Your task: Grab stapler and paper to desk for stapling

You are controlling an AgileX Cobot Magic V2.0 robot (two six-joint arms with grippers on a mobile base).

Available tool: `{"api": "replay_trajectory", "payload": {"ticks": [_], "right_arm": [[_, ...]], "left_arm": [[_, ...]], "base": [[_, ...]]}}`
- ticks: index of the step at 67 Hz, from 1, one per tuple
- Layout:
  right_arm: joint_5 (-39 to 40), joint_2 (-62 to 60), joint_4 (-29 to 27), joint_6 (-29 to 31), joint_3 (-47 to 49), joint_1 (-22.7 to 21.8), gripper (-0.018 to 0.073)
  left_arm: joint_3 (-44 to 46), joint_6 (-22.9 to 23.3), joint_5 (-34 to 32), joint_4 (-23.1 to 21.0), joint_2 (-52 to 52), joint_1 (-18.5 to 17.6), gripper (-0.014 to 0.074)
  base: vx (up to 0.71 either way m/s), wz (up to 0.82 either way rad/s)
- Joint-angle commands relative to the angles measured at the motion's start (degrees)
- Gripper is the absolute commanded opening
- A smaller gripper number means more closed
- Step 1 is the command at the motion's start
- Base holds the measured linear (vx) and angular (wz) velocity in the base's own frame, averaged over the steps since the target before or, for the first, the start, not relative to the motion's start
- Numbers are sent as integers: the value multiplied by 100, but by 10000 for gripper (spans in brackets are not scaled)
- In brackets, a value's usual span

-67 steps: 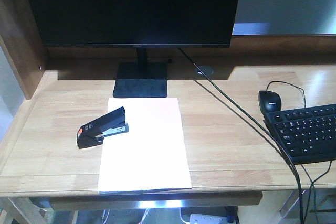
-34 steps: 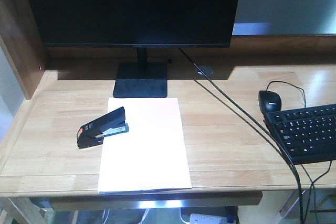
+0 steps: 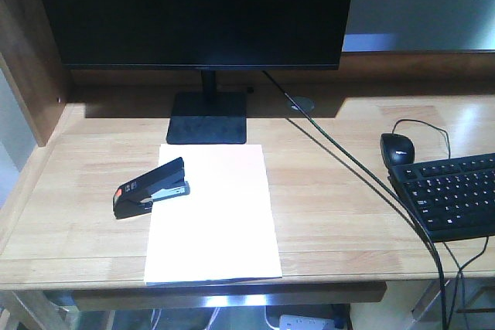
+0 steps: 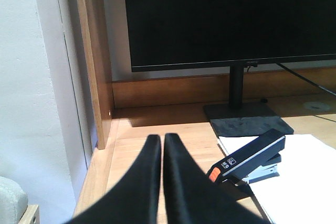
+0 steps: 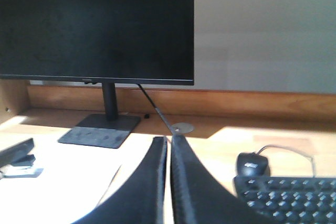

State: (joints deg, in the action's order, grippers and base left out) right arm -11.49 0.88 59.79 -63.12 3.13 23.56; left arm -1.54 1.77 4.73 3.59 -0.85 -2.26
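The black stapler (image 3: 151,188) with its orange-red patch lies on the desk (image 3: 332,199), its front end over the left edge of the white paper (image 3: 214,214). The paper lies flat in front of the monitor stand. In the left wrist view my left gripper (image 4: 161,139) is shut and empty, just left of and nearer than the stapler (image 4: 247,157). The right wrist view shows my right gripper (image 5: 168,141) shut and empty to the right of the paper (image 5: 63,182), with the stapler (image 5: 18,157) at the far left. Neither gripper appears in the front view.
A black monitor (image 3: 193,13) on a stand (image 3: 207,117) fills the back. A black mouse (image 3: 397,147) and keyboard (image 3: 452,191) sit at the right, with cables (image 3: 348,164) running across the desk. A wooden side panel (image 3: 27,59) bounds the left.
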Motion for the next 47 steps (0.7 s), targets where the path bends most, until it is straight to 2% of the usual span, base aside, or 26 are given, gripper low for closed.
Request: {"api": "replay_trajectory", "payload": {"ticks": [1, 7, 20, 26, 31, 34, 38, 47], "right_arm": [[-32, 54, -536, 171, 171, -14, -9], [-243, 54, -1064, 922, 171, -14, -9], [-159, 54, -2516, 3697, 171, -98, -9], [71, 54, -3389, 4856, 171, -603, -9], [295, 54, -4277, 5648, 171, -1320, -9], [368, 54, -4767, 5927, 171, -1656, -9], [380, 54, -5077, 6170, 171, -2032, -9], [369, 54, -5164, 6243, 171, -2284, -9]], "left_arm": [[-165, 8, -380, -45, -76, 5, -7], [-165, 8, -380, -45, -76, 5, -7], [-165, 8, -380, -45, -76, 5, -7], [-165, 8, -380, -45, -76, 5, -7], [-165, 8, -380, -45, -76, 5, -7], [-165, 8, -380, -45, -76, 5, -7], [-165, 8, -380, -45, -76, 5, -7], [-165, 8, -380, -45, -76, 5, -7]], "base": [[0, 0], [0, 0], [0, 0], [0, 0], [0, 0], [0, 0], [0, 0], [0, 0]]}}
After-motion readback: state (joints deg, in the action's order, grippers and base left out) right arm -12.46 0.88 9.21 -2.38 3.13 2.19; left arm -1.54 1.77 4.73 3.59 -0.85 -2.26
